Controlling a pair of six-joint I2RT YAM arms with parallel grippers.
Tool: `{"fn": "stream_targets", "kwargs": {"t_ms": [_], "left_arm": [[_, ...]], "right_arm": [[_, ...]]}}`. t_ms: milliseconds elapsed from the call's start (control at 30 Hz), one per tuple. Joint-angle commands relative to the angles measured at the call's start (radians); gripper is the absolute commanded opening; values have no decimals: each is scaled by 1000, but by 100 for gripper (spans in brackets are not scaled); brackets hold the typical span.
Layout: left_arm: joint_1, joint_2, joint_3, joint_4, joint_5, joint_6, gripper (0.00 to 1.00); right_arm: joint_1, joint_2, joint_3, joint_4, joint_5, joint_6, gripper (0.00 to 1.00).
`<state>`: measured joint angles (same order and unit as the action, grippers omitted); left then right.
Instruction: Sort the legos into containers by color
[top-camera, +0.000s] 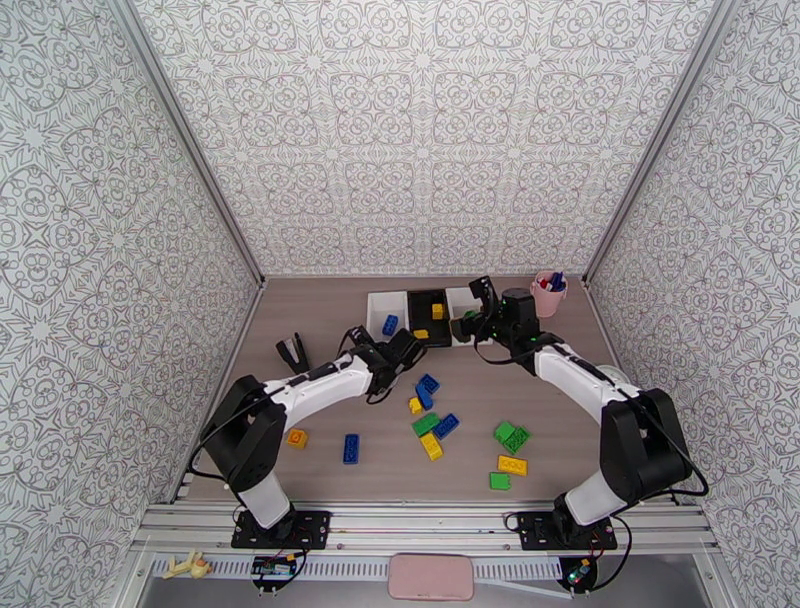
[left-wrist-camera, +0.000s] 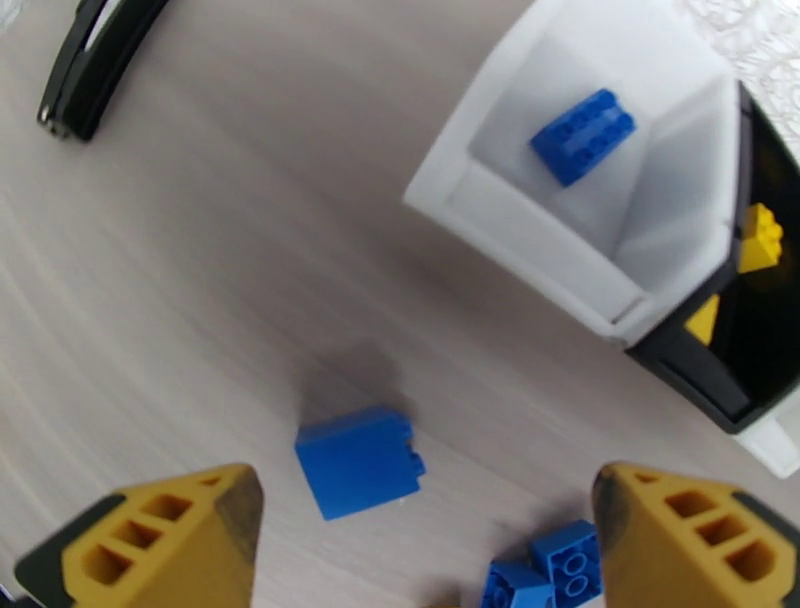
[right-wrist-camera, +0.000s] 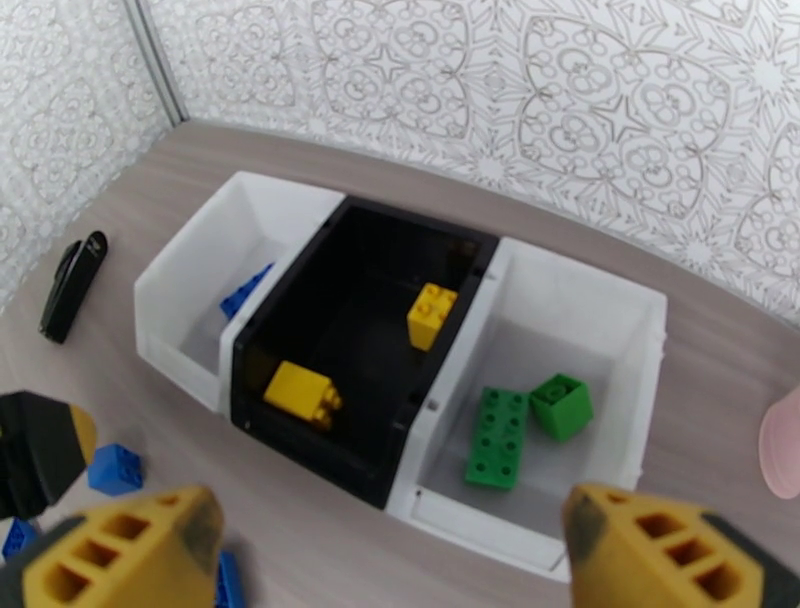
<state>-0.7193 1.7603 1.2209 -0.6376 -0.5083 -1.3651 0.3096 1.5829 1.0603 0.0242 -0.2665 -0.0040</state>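
My left gripper (left-wrist-camera: 425, 545) is open just above the table, and a blue lego (left-wrist-camera: 358, 462) lies flat just ahead of its fingers. The three containers stand in a row. The left white one (right-wrist-camera: 185, 285) holds a blue brick (left-wrist-camera: 583, 135), the black one (right-wrist-camera: 300, 290) holds two yellow bricks (right-wrist-camera: 303, 392), and the right white one (right-wrist-camera: 640, 330) holds two green bricks (right-wrist-camera: 498, 437). Over their near edge hovers my right gripper (right-wrist-camera: 400, 555), open with nothing in it. Several blue, yellow and green legos (top-camera: 431, 446) lie loose mid-table.
A black stapler (top-camera: 292, 352) lies left of the bins. A pink pen cup (top-camera: 548, 293) stands at the back right. More loose bricks sit at the front: a blue one (top-camera: 351, 448), a yellow one (top-camera: 297, 437) and a green one (top-camera: 499, 481).
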Motion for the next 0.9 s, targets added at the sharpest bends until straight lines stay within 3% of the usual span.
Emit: {"fn": "stream_targets", "kwargs": {"t_ms": [0,467,867], "left_arm": [[32,43,41,-72,67,-85,90],[56,158,77,-61,154,-41,84],[81,195,67,-54,211,-38,65]], "right_arm": [[3,-24,-33,20,-10,10,93],[3,-3,-8,-13,-9,7,93],[3,5,-7,-16,-10,19,93]]}}
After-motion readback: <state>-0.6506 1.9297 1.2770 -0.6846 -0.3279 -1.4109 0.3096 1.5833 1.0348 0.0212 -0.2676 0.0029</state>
